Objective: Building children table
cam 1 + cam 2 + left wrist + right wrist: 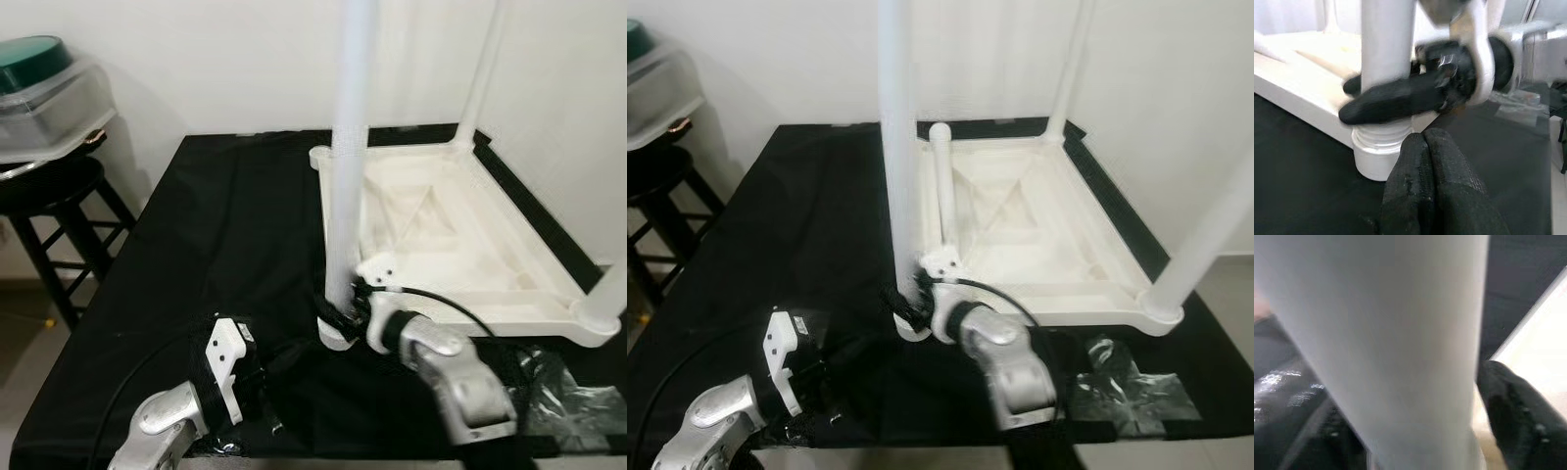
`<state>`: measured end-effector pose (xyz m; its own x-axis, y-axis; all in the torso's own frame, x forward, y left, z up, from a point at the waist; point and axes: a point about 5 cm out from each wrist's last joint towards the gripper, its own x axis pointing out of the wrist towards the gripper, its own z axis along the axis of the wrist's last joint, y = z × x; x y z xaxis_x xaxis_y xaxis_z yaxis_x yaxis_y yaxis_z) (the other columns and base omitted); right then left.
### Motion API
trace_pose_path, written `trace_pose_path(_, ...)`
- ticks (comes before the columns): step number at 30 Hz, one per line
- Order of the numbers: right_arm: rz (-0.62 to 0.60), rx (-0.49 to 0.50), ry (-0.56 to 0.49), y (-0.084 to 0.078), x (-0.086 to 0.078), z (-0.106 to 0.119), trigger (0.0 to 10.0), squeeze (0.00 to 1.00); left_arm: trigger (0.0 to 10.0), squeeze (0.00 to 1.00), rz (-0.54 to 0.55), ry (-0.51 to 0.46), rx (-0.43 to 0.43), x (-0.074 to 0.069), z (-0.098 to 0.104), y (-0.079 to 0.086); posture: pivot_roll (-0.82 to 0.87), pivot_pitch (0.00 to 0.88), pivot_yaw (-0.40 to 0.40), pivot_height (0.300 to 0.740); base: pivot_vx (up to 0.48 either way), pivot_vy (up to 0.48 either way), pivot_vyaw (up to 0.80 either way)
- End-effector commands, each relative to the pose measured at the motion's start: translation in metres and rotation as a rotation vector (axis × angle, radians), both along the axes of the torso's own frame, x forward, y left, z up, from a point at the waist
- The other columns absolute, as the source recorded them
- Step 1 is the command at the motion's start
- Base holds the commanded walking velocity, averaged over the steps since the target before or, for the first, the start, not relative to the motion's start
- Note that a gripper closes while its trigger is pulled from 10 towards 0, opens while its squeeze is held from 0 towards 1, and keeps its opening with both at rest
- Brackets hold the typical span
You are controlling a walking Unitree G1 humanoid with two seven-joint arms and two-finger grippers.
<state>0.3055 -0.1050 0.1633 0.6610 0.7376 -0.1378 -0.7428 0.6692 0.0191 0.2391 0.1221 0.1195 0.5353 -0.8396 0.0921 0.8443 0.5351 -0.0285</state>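
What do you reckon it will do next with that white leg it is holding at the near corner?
Probably twist the table leg a little further into its corner socket. The right gripper has its fingers clamped around the leg just above the socket, the leg stands upright on the upturned tabletop, and thread rings show at its base. The left gripper waits nearby, fingers together.

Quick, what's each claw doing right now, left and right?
Left claw: closed, holding nothing, near the table leg's base.
Right claw: closed around the table leg just above its socket.

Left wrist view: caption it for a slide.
Right gripper clasps the white table leg above its socket; left gripper shut below.
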Motion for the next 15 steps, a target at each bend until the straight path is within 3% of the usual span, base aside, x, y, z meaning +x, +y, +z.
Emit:
trace_pose_path(1, 0.199, 0.017, -0.083, 0.005, -0.005, 0.023, 10.0, 1.00, 10.0, 0.00, 0.006, 0.022, 0.012, -0.001, -0.003, 0.003, -0.01, 0.112, 0.032, 0.740, 0.000, 0.000, 0.00)
trace_pose_path(3, 0.261, -0.012, -0.110, 0.003, -0.007, 0.027, 10.0, 1.00, 10.0, 0.00, 0.004, 0.023, 0.012, -0.001, -0.003, 0.002, -0.01, 0.112, 0.031, 0.740, 0.000, 0.000, 0.00)
trace_pose_path(4, 0.333, -0.048, -0.131, -0.001, -0.005, 0.032, 10.0, 0.00, 10.0, 0.00, 0.003, 0.024, 0.011, -0.002, -0.003, 0.002, 0.00, 0.115, 0.030, 0.740, 0.000, 0.000, 0.00)
trace_pose_path(12, 0.525, -0.147, -0.116, -0.018, 0.014, 0.045, 10.0, 0.00, 10.0, 0.00, 0.003, 0.025, 0.009, -0.006, -0.002, 0.002, 0.02, 0.129, 0.029, 0.740, 0.000, 0.000, 0.00)
trace_pose_path(15, 0.557, -0.139, -0.102, -0.020, 0.018, 0.048, 10.0, 0.00, 10.0, 0.00, 0.002, 0.026, 0.009, -0.007, -0.002, 0.002, 0.02, 0.131, 0.029, 0.740, 0.000, 0.000, 0.00)
